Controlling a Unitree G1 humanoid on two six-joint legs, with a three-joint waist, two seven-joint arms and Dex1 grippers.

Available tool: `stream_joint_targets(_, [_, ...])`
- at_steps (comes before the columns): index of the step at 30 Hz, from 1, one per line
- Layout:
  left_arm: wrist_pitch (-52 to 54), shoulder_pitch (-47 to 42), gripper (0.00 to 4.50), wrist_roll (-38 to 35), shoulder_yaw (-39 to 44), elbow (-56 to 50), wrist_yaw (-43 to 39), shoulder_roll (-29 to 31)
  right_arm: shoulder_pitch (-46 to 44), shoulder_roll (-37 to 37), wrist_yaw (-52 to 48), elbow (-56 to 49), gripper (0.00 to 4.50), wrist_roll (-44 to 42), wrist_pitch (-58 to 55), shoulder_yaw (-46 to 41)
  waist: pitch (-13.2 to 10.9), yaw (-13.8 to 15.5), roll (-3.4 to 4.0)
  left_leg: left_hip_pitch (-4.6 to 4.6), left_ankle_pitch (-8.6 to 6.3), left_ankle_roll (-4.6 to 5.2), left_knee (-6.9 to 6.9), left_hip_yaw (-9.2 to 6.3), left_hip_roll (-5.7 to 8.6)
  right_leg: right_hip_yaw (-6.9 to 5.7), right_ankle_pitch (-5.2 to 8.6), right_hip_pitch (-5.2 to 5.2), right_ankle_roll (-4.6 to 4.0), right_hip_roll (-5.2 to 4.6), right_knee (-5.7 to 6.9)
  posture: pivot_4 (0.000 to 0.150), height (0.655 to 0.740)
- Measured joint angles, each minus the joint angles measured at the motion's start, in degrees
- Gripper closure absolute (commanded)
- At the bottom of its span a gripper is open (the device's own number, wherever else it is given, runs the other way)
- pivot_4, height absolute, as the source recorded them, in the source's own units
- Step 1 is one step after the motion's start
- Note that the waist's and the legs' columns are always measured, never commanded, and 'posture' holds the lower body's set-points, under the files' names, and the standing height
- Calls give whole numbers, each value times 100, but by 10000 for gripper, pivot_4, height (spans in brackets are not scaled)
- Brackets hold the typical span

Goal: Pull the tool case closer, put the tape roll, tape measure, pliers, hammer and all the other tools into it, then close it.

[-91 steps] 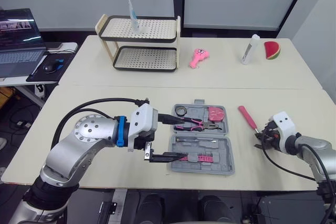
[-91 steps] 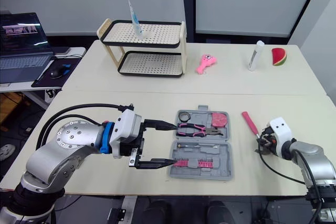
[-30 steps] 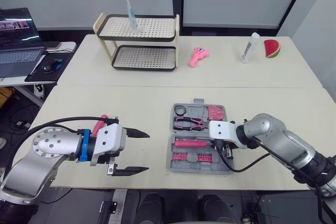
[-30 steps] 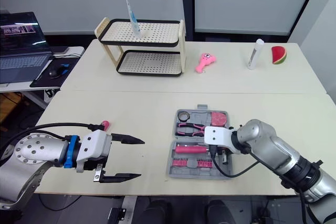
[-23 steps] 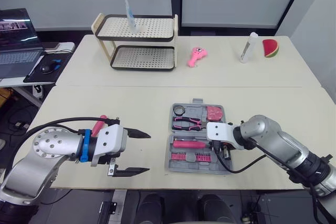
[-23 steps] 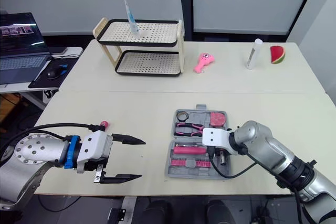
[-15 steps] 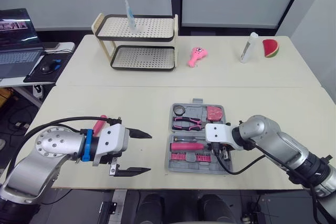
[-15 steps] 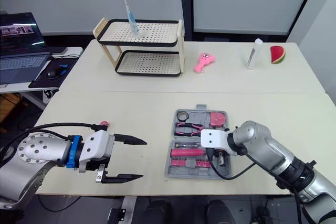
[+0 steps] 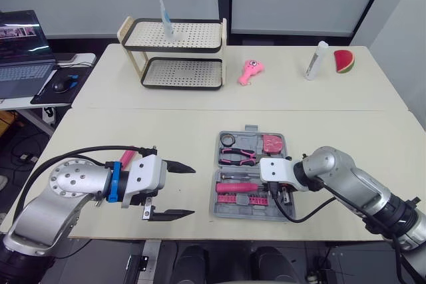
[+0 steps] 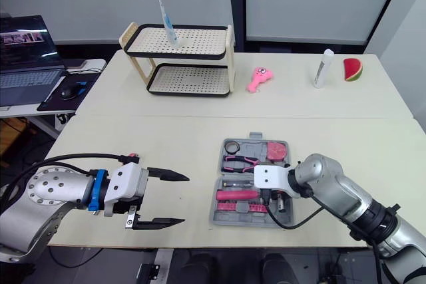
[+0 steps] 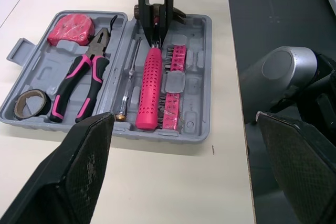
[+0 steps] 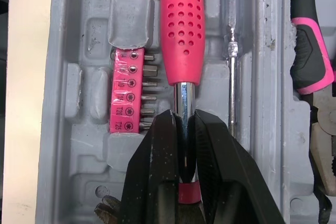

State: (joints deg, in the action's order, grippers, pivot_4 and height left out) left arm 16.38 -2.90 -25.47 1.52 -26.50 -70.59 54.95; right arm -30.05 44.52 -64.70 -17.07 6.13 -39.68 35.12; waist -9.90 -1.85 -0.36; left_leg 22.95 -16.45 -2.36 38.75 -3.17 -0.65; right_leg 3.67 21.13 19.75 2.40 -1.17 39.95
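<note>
Pale counter (image 9: 193,131), office windows behind. Right jaws are pinched on the steel shank of the hammer (image 12: 182,30). Three seconds ago it lay out on the counter; now it rests in the case (image 11: 194,129), beside the bits (image 12: 127,98). Beyond sit pliers (image 11: 79,85), tape measure (image 11: 70,29) and tape roll (image 11: 29,103). Left jaws have backed well away, gaping and empty. Letting go comes next, I'd say; a pink handle (image 9: 126,157) behind the left arm looks unpacked.

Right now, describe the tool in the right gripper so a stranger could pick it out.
On the cream table, find the open grey plastic tool case and its nearer half. The long tool lies between a pink bit strip and a thin clear screwdriver, right gripper shut on its chrome shaft; it alone has a fat pink dimpled grip.
</note>
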Motion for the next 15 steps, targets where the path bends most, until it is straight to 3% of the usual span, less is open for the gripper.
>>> stream_joint_targets(6, [59,-14,0,0,-1,-18,9,-1,8,0,-7,97,42784,60,24,1,0,0,0,0,0,0,0,0,0,-1,0,-1,0,0,0,1500,7400])
stream_joint_targets(8, [66,-15,0,0,0,-29,11,-2,8,-1,-7,102,35684,63,36,1,0,0,0,0,0,0,1,0,0,0,0,-1,0,0,1,1500,7400])
stream_joint_targets(15, [76,-62,0,0,-1,-55,26,-7,5,-9,-86,52,24638,-97,-29,-103,0,0,0,0,0,0,1,0,0,0,0,-1,0,0,0,1500,7400])
